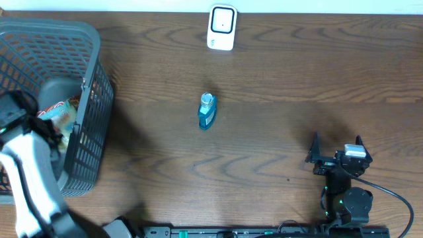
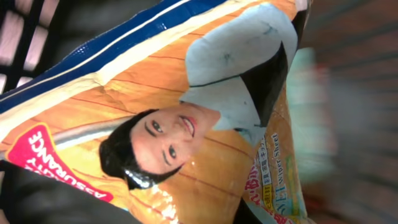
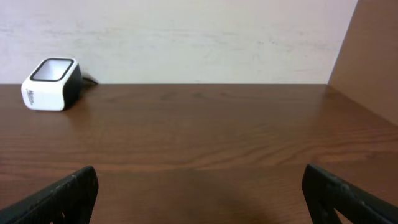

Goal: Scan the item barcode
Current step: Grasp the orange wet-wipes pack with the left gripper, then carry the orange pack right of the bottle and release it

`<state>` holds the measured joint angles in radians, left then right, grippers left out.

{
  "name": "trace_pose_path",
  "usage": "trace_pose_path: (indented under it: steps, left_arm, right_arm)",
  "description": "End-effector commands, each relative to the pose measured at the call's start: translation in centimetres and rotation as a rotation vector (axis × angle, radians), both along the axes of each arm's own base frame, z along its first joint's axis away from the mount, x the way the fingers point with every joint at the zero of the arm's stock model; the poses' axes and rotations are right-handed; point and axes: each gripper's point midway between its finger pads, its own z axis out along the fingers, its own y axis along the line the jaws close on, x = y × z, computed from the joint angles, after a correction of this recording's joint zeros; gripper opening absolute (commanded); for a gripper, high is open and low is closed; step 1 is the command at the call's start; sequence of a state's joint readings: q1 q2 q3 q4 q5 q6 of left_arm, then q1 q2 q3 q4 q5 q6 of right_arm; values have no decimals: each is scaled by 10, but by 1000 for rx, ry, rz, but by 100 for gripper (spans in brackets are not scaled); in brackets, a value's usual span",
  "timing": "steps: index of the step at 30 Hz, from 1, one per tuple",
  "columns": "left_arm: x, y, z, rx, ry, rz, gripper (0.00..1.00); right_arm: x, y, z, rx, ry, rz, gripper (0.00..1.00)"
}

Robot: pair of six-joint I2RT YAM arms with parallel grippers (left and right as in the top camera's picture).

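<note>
Packet (image 2: 186, 112) printed with a smiling woman, a red "ASSURANCE" badge and "Wiper Sheet" is being lifted from the grey basket (image 1: 89, 99) at left. Left gripper (image 1: 53, 135) is closed on the packet. Right gripper (image 3: 199, 193) gapes, near right. White scanner (image 1: 222, 28) sits far centre.

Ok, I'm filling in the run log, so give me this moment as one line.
left gripper: shut on orange packet, lifting it from grey basket | right gripper: open, empty | scanner: nothing presented | blue bottle: mid-table
</note>
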<state>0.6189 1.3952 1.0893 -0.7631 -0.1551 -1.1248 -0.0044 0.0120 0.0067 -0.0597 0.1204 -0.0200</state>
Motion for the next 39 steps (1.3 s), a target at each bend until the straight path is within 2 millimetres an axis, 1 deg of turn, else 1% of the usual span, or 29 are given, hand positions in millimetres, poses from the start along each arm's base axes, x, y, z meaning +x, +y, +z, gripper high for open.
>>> trace_pose_path:
  steps: [1, 2, 4, 5, 7, 9, 11, 12, 13, 15, 17, 18, 20, 23, 26, 30, 33, 36, 39]
  left_arm:
    - [9, 8, 115, 214, -270, -20, 8]
    - [8, 7, 134, 250, -320, -19, 7]
    - [2, 1, 182, 342, -453, -21, 7]
    - [0, -4, 199, 367, -512, -33, 7]
    - [1, -25, 231, 378, -653, -111, 7]
    - [9, -61, 257, 332, -801, -272, 7]
    - [19, -104, 275, 264, -913, -478, 7]
    - [24, -130, 284, 217, -969, -593, 7]
    - [27, -154, 290, 167, -1014, -703, 7]
    - [32, -195, 299, 113, -1070, -905, 7]
    - [35, -232, 303, 99, -1092, -1095, 8]
    - [35, -246, 302, 100, -1089, -1163, 8]
    - [36, -281, 298, 142, -1079, -1363, 8]
    - [34, -336, 285, 164, -1067, -1645, 7]
    - [39, -382, 267, 151, -1041, -1817, 7]
    - [57, -436, 234, 176, -957, -1938, 7]
    - [72, -471, 205, 188, -884, -1975, 7]
    - [87, -498, 170, 204, -787, -1980, 7]
    - [98, -521, 125, 178, -665, -1953, 7]
  right_arm:
    - [0, 1, 0, -15, 1, 5, 99]
    - [0, 1, 0, -15, 1, 5, 99]
    - [0, 1, 0, -15, 1, 5, 99]
    - [0, 1, 0, -15, 1, 5, 99]
    - [0, 1, 0, -15, 1, 5, 99]
    - [0, 1, 0, -15, 1, 5, 99]
    - [0, 1, 0, -15, 1, 5, 99]
    - [0, 1, 0, -15, 1, 5, 99]
    - [0, 1, 0, -15, 1, 5, 99]
    - [0, 1, 0, -15, 1, 5, 99]
    - [0, 1, 0, -15, 1, 5, 99]
    - [0, 1, 0, -15, 1, 5, 99]
    - [0, 1, 0, -15, 1, 5, 99]
    - [0, 1, 0, -15, 1, 6, 99]
    - [0, 1, 0, -15, 1, 5, 99]
    - [0, 1, 0, -15, 1, 5, 99]
    - [0, 1, 0, -15, 1, 5, 99]
    - [0, 1, 0, -15, 1, 5, 99]
    - [0, 1, 0, -15, 1, 5, 99]
